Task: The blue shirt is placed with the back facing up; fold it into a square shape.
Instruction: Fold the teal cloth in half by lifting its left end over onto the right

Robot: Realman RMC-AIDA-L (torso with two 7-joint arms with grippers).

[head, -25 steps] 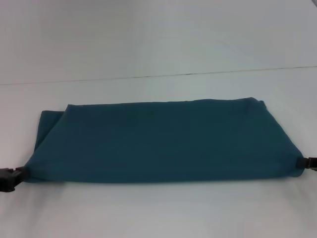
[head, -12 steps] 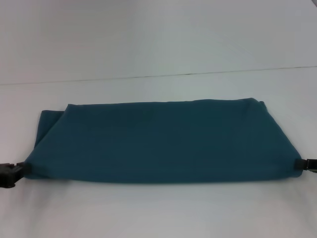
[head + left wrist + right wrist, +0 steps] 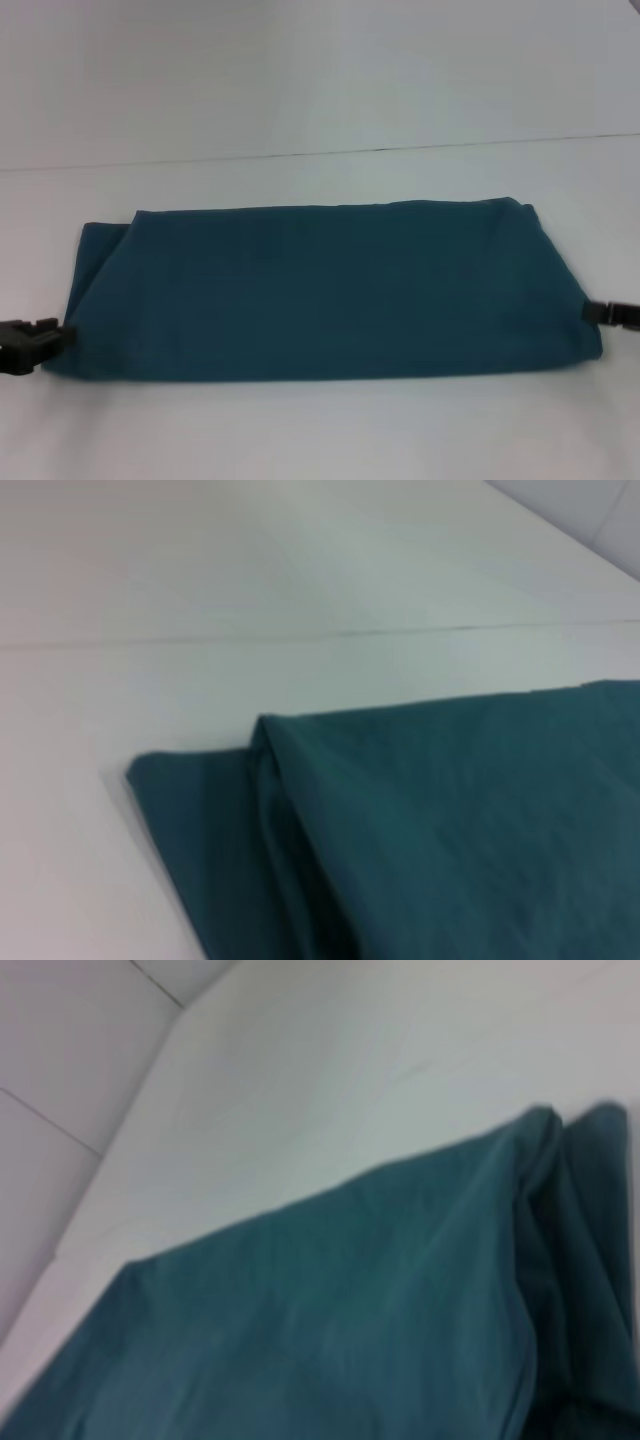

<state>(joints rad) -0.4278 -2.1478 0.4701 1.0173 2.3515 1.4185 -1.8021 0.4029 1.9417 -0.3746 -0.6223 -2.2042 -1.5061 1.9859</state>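
Shirt (image 3: pixel 325 290), blue, lies folded into a wide flat band across the middle of the white tabletop (image 3: pixel 320 430), long edges running left to right, with a lower layer showing at its far left corner. Left claw (image 3: pixel 45 340) sits at the band's near left edge, touching the cloth; right claw (image 3: pixel 597 312) touches the right edge, a little farther back. Whether either claw is spread or pinching fabric cannot be told. Compared with a second ago, both claws stand a little higher above the tabletop, and the near corners have not shifted with them. Both arms reach in low from the sides, nearly level with the tabletop.
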